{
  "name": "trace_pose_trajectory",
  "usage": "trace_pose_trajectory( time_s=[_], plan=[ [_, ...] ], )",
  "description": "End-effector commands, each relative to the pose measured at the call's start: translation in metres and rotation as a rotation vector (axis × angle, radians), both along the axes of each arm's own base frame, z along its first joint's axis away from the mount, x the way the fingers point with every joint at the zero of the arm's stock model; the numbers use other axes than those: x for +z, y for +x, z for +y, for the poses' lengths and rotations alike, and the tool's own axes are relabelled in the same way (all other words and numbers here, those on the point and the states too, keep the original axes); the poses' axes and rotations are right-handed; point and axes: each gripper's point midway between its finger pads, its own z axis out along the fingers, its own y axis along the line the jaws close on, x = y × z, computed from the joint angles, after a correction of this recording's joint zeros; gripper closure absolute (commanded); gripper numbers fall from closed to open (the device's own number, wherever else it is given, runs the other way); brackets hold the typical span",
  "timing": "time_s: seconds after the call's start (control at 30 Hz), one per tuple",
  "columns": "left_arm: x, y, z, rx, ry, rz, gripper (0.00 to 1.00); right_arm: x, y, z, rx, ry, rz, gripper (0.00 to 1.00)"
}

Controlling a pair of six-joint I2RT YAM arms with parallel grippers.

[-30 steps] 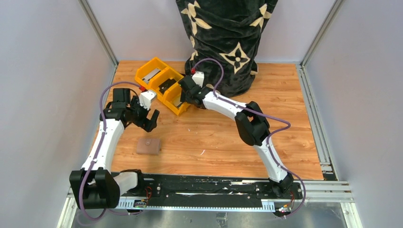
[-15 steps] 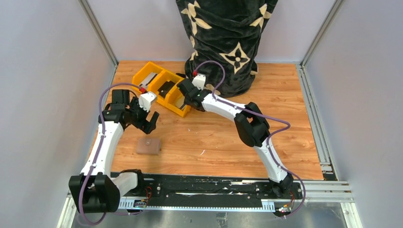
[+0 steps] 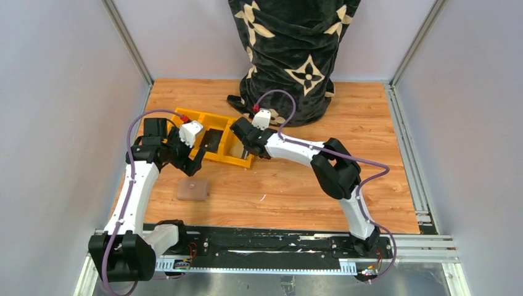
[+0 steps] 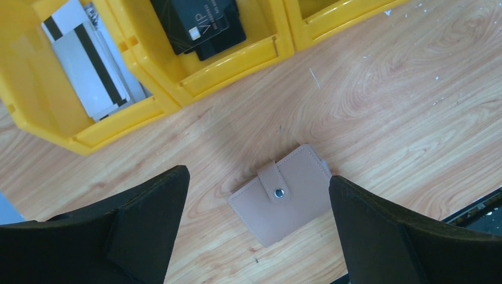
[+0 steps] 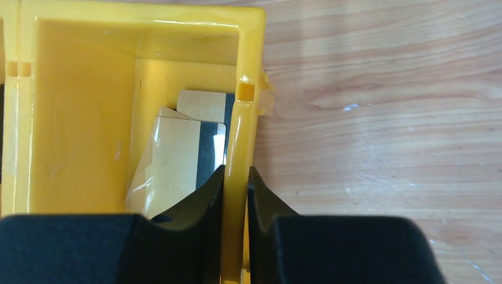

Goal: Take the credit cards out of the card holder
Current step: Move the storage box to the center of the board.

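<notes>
I have the right end effector (image 5: 237,177) clenched on the end wall of the yellow tray (image 5: 142,15), with one finger inside the end compartment and the other outside it over the wood. Inside that compartment, pale cards (image 5: 177,160) with a dark stripe lie on the tray floor, just beside the inner finger.

The left end effector (image 4: 257,176) is released, its jaws spread wide, and it hangs above the tabletop (image 4: 385,89) on the near side of the tray. Below it the card holder (image 4: 284,204) lies flat on the wood, apart from the tray, with its tab snapped down. It shows between the two fingers, and neither touches it. In the tray's middle compartment I can see black cards (image 4: 201,23), and white striped cards (image 4: 89,65) lie in the compartment at the other end.
</notes>
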Motion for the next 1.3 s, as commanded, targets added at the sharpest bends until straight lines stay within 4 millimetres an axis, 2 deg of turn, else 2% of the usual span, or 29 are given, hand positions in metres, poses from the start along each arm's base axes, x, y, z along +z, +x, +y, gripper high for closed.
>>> trace_pose_trajectory(
  time_s=[0.0,0.17,0.5,0.6,0.73,0.83,1.03,1.13,1.27],
  plan=[
    [-0.002,-0.007,0.001,-0.01,0.001,0.004,0.0,-0.004,-0.013,-0.042,-0.072,-0.124,0.001,0.93],
    [-0.002,-0.012,-0.002,-0.043,0.004,0.012,0.0,0.004,-0.024,-0.079,-0.096,-0.216,-0.03,0.96],
    [-0.007,-0.027,-0.003,-0.129,0.033,0.047,0.0,-0.002,-0.053,-0.169,-0.18,-0.282,-0.006,0.97],
    [-0.01,-0.034,0.001,-0.162,0.07,0.064,0.0,0.0,-0.054,-0.187,-0.157,-0.273,-0.009,0.97],
    [-0.016,-0.043,0.004,-0.19,0.099,0.096,0.0,0.003,-0.053,-0.221,-0.129,-0.258,-0.004,0.97],
    [-0.021,-0.047,0.005,-0.206,0.107,0.108,0.0,0.003,-0.051,-0.236,-0.064,-0.21,0.011,0.96],
    [-0.037,-0.061,0.006,-0.316,0.172,0.142,0.0,0.008,-0.042,-0.249,0.09,-0.152,0.008,0.85],
    [-0.044,-0.065,0.008,-0.382,0.22,0.139,0.0,0.01,-0.039,-0.251,0.142,-0.179,0.001,0.74],
    [-0.048,-0.075,0.005,-0.486,0.237,0.133,0.0,0.014,-0.035,-0.265,0.112,-0.184,0.011,0.53]
  ],
)
